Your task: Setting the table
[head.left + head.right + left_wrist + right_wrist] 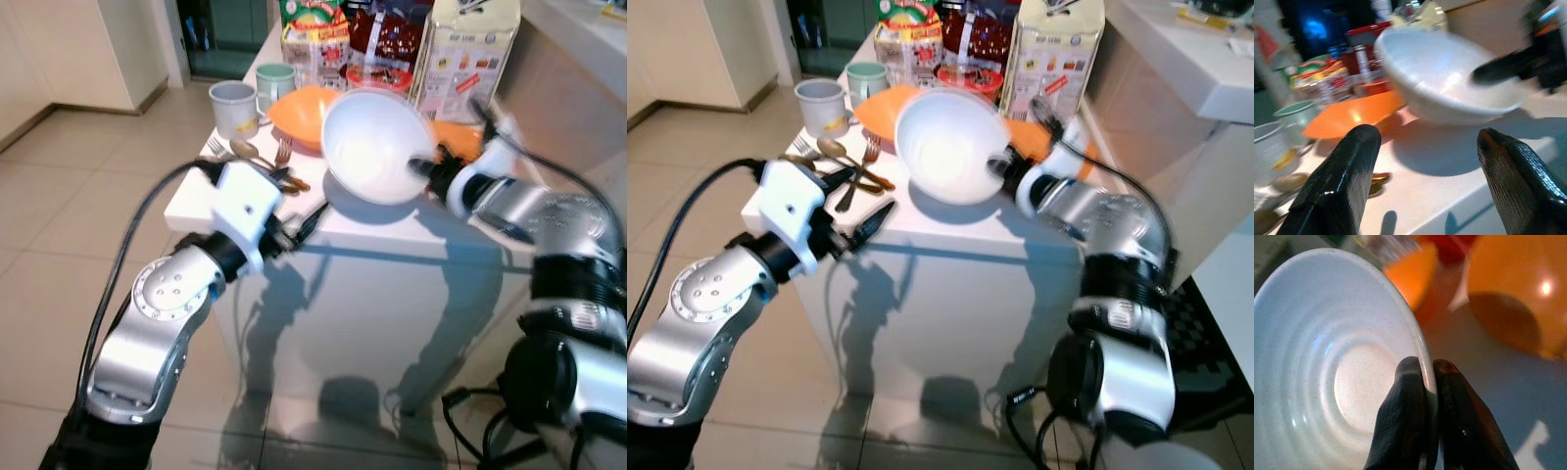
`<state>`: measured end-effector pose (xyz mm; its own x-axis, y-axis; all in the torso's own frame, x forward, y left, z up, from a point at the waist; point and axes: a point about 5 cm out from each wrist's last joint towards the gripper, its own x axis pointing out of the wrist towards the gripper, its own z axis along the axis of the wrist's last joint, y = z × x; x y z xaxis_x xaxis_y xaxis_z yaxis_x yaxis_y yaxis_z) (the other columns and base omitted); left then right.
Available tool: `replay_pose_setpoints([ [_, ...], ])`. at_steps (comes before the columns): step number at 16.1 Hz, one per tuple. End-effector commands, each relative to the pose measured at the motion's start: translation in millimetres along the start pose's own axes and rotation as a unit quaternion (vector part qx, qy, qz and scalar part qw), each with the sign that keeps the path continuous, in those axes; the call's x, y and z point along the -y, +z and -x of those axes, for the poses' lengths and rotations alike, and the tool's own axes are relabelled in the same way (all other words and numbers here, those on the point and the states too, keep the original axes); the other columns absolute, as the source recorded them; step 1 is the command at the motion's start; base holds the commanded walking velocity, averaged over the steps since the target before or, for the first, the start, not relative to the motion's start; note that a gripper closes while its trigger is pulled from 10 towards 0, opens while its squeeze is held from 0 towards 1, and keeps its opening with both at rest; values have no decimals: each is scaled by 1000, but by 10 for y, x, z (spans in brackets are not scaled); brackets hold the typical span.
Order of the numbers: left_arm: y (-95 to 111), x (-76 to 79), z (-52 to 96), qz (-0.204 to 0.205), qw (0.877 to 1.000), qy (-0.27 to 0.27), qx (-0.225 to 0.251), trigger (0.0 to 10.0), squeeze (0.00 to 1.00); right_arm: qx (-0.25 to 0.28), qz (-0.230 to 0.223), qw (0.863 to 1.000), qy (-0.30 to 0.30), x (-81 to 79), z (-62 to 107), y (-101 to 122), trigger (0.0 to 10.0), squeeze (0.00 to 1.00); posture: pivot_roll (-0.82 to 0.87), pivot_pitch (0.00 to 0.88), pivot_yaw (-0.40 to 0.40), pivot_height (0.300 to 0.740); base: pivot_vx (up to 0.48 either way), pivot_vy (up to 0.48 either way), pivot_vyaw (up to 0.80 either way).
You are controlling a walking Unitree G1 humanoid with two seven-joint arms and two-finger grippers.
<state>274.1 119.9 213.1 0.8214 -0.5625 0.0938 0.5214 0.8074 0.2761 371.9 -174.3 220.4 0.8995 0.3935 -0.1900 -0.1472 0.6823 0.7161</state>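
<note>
A white bowl (377, 147) hangs tilted above the white table (392, 220), held by its rim in my right gripper (423, 168), which is shut on it. The right wrist view shows both black fingers (1410, 421) pinching the bowl's rim (1427, 367). My left gripper (294, 211) stands open at the table's front edge, nothing between its fingers (1337, 181); the white bowl (1444, 78) hangs beyond them. An orange bowl (304, 113) sits behind, a second orange bowl (1518, 289) beside it. Forks and spoons (847, 162) lie near the table's left edge.
Two mugs (235, 103) stand at the table's back left. Cartons, a jar and food packs (392, 44) line the far end. A counter (1195, 69) stands to the right. Tiled floor (59, 196) lies to the left of the table.
</note>
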Motion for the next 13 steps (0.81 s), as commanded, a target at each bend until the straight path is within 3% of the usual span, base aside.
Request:
replay_pose_setpoints([
  [1, -29, -42, 14, 1, 1000, 27, -8, 10000, 0, 14, 14, 999, 26, -121, 74, 53, 0, 0, -13, 0, -44, 740, 0, 0, 0],
  [4, -55, -235, -22, -26, 986, 165, -28, 10000, 0, 125, 99, 985, 60, -328, 324, 149, 0, 0, -9, 0, -41, 740, 0, 0, 0],
  [6, -33, -373, -10, -26, 973, 223, -57, 10000, 0, 168, 224, 959, 38, -454, 495, 82, 0, 0, -15, 0, -36, 740, 0, 0, 0],
  [7, -19, -392, 2, -36, 972, 226, -49, 10000, 0, 175, 246, 953, 26, -462, 524, 9, 6510, 0, -27, 0, -29, 740, 0, 0, 0],
  [8, -27, -384, 4, -41, 972, 224, -49, 10000, 0, 175, 247, 953, 27, -442, 537, -43, 10000, 0, -32, 0, -26, 740, 0, 0, 0],
  [10, -44, -335, -23, -49, 974, 218, -49, 10000, 0, 181, 258, 949, 18, -384, 578, -156, 10000, 0, -35, 0, -21, 740, 0, 0, 0],
  [13, -42, -192, -66, -27, 979, 193, -54, 10000, 0, 194, 266, 944, -6, -325, 649, -267, 10000, 0, -30, 0, -19, 740, 0, 0, 0],
])
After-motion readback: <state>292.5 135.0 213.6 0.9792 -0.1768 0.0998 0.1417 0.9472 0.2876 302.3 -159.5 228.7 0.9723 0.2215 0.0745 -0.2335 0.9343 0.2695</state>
